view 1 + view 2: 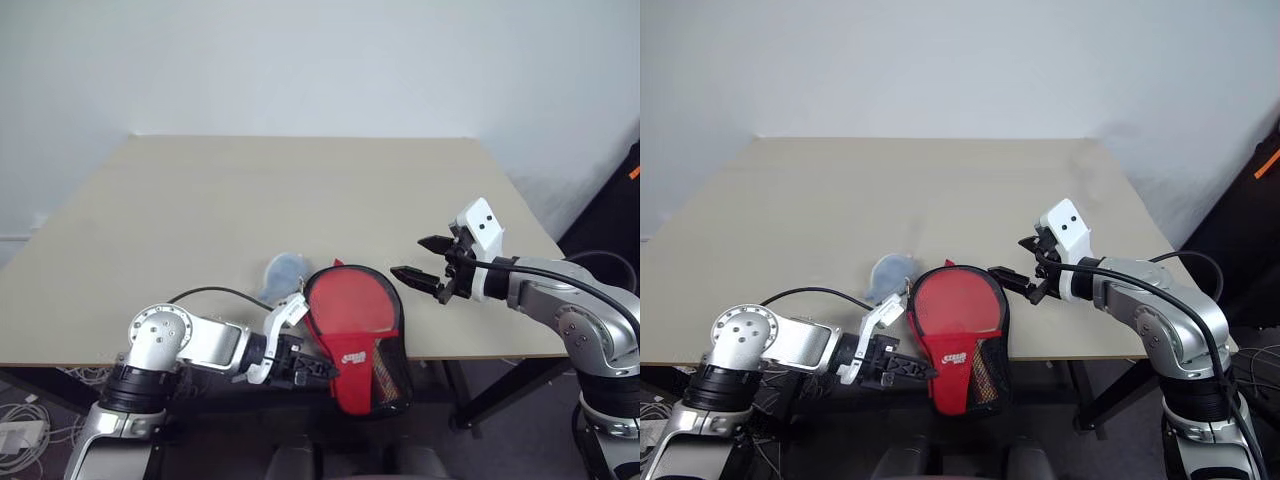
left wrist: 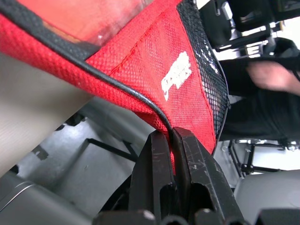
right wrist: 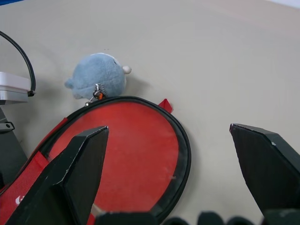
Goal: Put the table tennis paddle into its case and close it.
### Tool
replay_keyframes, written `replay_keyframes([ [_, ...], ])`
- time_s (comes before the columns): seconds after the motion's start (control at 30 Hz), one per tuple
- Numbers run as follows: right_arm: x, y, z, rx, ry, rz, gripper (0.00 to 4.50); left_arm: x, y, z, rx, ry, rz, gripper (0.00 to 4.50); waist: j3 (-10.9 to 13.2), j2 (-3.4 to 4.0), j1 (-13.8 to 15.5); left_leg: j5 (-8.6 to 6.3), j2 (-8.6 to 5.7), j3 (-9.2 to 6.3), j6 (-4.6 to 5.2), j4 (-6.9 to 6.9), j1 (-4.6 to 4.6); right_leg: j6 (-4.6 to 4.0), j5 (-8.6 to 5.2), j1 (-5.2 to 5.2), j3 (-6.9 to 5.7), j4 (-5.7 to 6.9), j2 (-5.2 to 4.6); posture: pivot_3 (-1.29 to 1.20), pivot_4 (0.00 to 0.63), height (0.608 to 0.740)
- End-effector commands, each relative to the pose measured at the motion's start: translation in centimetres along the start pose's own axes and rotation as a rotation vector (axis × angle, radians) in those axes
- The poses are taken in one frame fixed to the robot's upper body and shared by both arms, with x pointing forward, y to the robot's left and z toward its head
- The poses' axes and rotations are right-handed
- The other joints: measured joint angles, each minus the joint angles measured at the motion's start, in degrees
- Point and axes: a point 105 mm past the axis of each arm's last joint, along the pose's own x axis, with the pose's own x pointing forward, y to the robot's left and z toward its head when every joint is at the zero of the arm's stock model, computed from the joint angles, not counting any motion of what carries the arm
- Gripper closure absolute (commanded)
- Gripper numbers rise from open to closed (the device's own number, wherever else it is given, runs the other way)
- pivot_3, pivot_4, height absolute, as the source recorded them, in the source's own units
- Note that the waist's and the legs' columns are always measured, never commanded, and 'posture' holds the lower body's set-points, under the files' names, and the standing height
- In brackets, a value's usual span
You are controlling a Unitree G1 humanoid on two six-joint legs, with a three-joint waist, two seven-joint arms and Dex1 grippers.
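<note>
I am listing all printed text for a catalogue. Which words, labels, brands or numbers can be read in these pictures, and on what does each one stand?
White logo on the red case, near its narrow end beside the black mesh: it looks like a short brand word, but the letters are too blurred and tilted to read.
No other text, number or sign can be read on the table or the grey-blue lump.

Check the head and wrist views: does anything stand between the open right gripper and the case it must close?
Nothing visible does. The right gripper hangs open above bare table, beside the case. The blue plush lump lies off to the case's far side, and the left gripper pinches the case's edge.
</note>
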Motion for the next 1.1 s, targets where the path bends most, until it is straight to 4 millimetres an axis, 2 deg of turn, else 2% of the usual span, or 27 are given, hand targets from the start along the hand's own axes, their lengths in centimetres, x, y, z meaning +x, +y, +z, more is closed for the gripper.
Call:
replay_keyframes([
  [0.03,-0.1,0.0,1.4,-0.033,-0.049,-0.005,0.00,-0.5,0.6,0.7,0.017,-0.029,0.052,4.49,0.0,0.00,0.0,0.00,0.00,0.01,0.00,0.00,0.00,0.00,0.00,0.00,0.00,0.00,0.00,0.00,0.000,0.740],
  [0.3,0.2,0.1,1.4,-0.029,-0.055,-0.005,0.00,-0.3,0.6,1.6,0.054,-0.076,0.072,4.49,0.0,0.00,0.0,0.00,0.00,0.03,-0.02,-0.02,0.00,0.00,0.00,0.00,0.00,0.00,0.00,0.00,0.000,0.740],
  [0.43,0.3,0.1,1.5,-0.030,-0.060,0.001,0.00,-1.1,0.0,2.3,0.081,-0.106,0.041,3.55,0.0,0.00,0.0,0.00,0.00,0.03,-0.02,-0.02,0.00,0.00,0.00,-0.01,0.00,0.00,-0.01,0.00,0.000,0.740],
  [0.53,0.3,0.2,1.5,-0.030,-0.060,0.005,0.00,-3.4,-0.9,3.2,0.125,-0.160,0.015,2.47,0.0,-0.02,-0.1,0.00,0.01,0.03,-0.02,-0.03,0.00,-0.01,0.00,-0.03,0.00,0.01,0.00,0.00,0.000,0.740],
  [0.63,0.2,0.2,1.5,-0.029,-0.059,0.007,0.00,-5.0,-1.3,3.1,0.187,-0.186,0.035,1.46,0.0,-0.01,-0.1,0.00,0.03,0.04,-0.03,-0.06,0.00,-0.01,0.00,-0.05,0.00,0.01,0.00,0.00,0.000,0.740],
  [0.7,0.3,0.2,1.4,-0.025,-0.059,0.012,0.00,-5.9,-3.4,2.1,0.309,-0.174,-0.021,0.72,0.0,-0.02,-0.3,-0.02,0.03,0.08,-0.06,-0.11,0.00,-0.01,0.00,-0.07,0.02,-0.03,-0.01,0.00,0.000,0.740],
  [0.73,0.3,0.2,1.4,-0.024,-0.060,0.015,0.00,-6.4,-4.5,1.6,0.367,-0.169,-0.058,0.45,0.1,-0.02,-0.5,-0.03,0.02,0.14,-0.07,-0.18,0.00,-0.01,0.00,-0.07,0.07,-0.06,-0.03,0.00,0.000,0.740],
  [0.8,0.6,0.2,1.5,-0.017,-0.067,0.019,0.00,-7.4,-5.6,1.3,0.456,-0.180,-0.095,0.45,0.1,-0.01,-0.6,-0.03,0.03,0.20,-0.08,-0.26,-0.02,-0.05,0.03,-0.10,0.10,-0.08,-0.05,0.00,0.000,0.740],
  [0.9,1.3,0.1,1.7,0.019,-0.077,0.019,0.61,-9.0,-4.5,3.1,0.557,-0.268,-0.029,0.40,0.1,0.04,-0.6,0.01,0.05,0.21,-0.13,-0.31,0.06,-0.06,0.02,-0.16,0.08,-0.08,-0.04,0.00,0.000,0.740],
  [1.0,2.4,0.1,1.9,0.046,-0.078,0.017,1.69,-11.0,-2.8,6.6,0.674,-0.421,0.090,0.40,0.1,0.09,-0.6,0.03,0.05,0.22,-0.18,-0.39,0.17,-0.11,0.05,-0.13,0.08,-0.08,-0.04,0.00,0.000,0.740],
  [1.1,3.7,0.2,2.1,0.061,-0.084,0.013,2.71,-13.3,-1.0,10.0,0.718,-0.587,0.207,0.40,0.1,0.06,-0.6,0.04,0.06,0.22,-0.17,-0.38,0.12,-0.11,0.05,-0.16,0.08,-0.08,-0.02,0.00,0.000,0.740],
])
